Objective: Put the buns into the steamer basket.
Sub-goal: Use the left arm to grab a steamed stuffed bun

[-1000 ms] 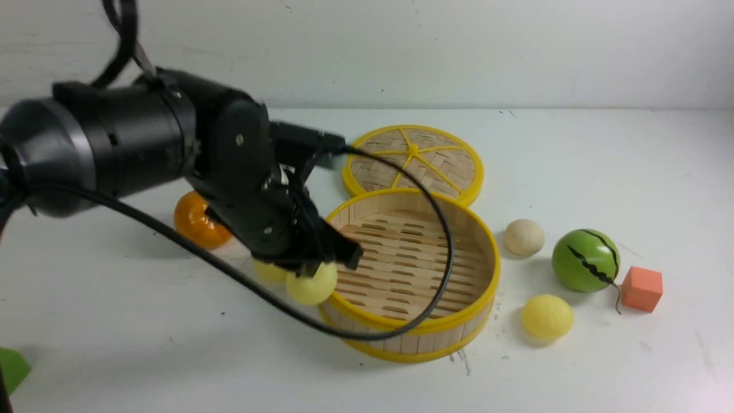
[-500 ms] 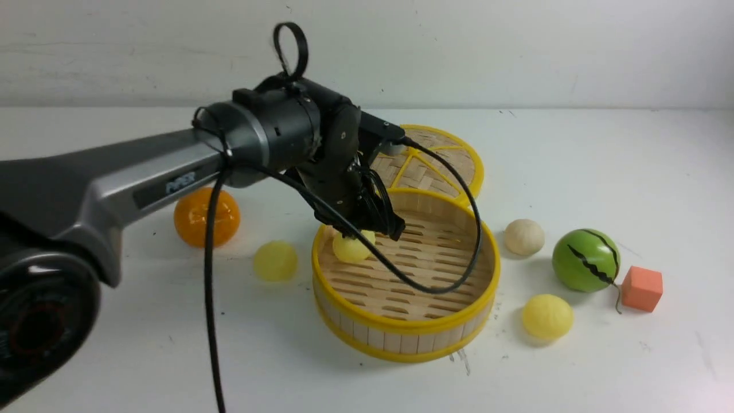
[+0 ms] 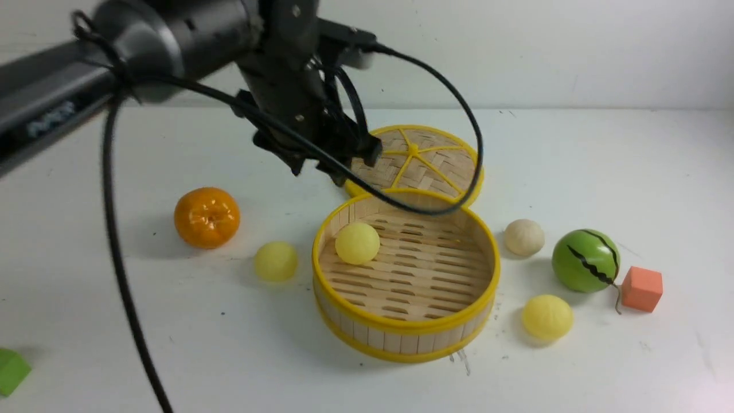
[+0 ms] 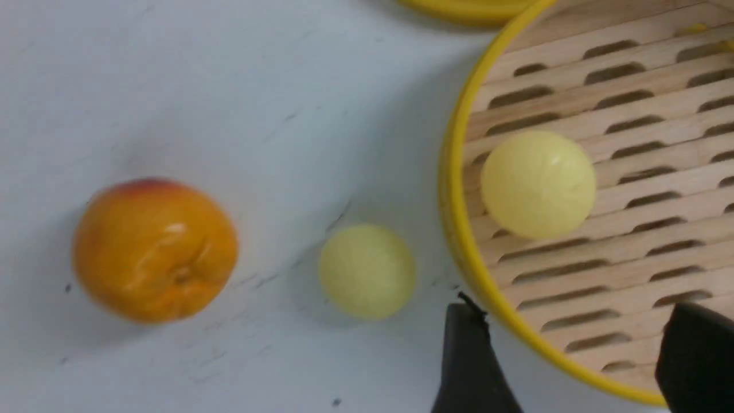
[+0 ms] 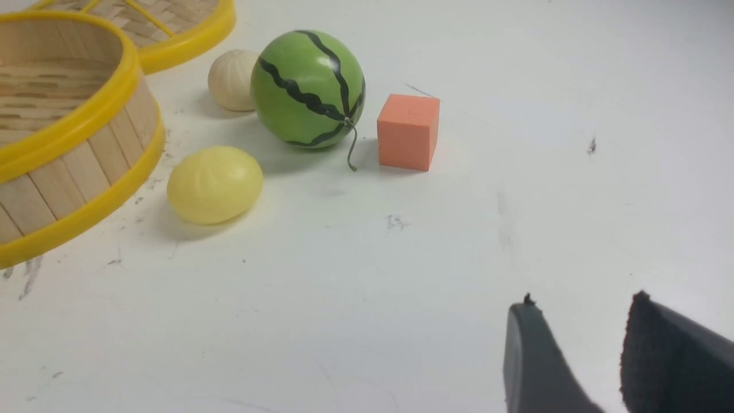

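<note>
Buns (image 3: pixel 357 243): one in the steamer basket (image 3: pixel 401 341), three outside.
The inside bun (image 3: pixel 357 243) rests on the slats at frame-left. The left gripper (image 3: pixel 335 163) hangs above it, jaws spread and empty. The near bun (image 3: pixel 276 261) lies just left of the basket, lower left of that gripper (its likely pick). The cream bun (image 3: pixel 524 237) and lower-right bun (image 3: pixel 547 316) sit on the basket's right, better suited to the right gripper (image 5: pixel 582 301), whose fingers are parted and empty.

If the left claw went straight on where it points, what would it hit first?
Probably the basket: its rim and floor show between the fingers of the left gripper, though depth is unclear.
</note>
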`<action>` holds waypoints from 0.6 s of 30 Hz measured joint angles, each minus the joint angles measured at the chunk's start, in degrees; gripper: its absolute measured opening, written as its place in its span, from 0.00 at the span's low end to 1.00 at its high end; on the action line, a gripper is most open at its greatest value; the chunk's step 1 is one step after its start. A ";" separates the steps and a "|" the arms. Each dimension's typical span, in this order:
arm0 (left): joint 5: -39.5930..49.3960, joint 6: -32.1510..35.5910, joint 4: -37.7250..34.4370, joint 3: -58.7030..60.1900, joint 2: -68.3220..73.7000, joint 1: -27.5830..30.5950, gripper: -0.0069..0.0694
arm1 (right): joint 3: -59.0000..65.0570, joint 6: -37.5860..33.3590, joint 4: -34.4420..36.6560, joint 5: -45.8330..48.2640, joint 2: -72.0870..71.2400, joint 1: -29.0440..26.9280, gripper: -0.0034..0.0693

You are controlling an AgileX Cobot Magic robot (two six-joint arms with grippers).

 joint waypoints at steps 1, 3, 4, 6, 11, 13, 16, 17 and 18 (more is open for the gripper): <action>0.66 0.15 -0.39 0.75 -0.61 1.39 0.61 | 0.00 0.00 0.00 0.00 0.00 0.00 0.38; 1.11 0.86 -1.65 3.99 -0.93 4.25 0.54 | 0.00 0.00 0.00 0.00 0.00 0.00 0.38; 0.24 1.65 -2.71 6.32 -0.54 5.91 0.49 | 0.00 0.00 0.00 0.00 0.00 0.00 0.38; -4.70 4.31 -6.12 11.15 0.83 8.80 0.37 | 0.00 0.00 0.00 0.00 0.00 0.00 0.38; -11.21 7.84 -10.44 13.89 3.92 10.79 0.25 | 0.00 0.00 0.00 0.00 0.00 0.00 0.38; -12.70 8.34 -11.67 13.89 5.58 11.53 0.26 | 0.00 0.00 0.00 0.00 0.00 0.00 0.38; -14.46 8.62 -11.88 13.94 7.16 12.04 0.29 | 0.00 0.00 0.00 0.00 0.00 0.00 0.38; -15.26 8.68 -11.88 13.93 7.64 12.13 0.31 | 0.00 0.00 0.00 0.00 0.00 0.00 0.38; -16.02 8.75 -11.94 13.93 8.03 12.18 0.33 | 0.00 0.00 0.00 0.00 0.00 0.00 0.38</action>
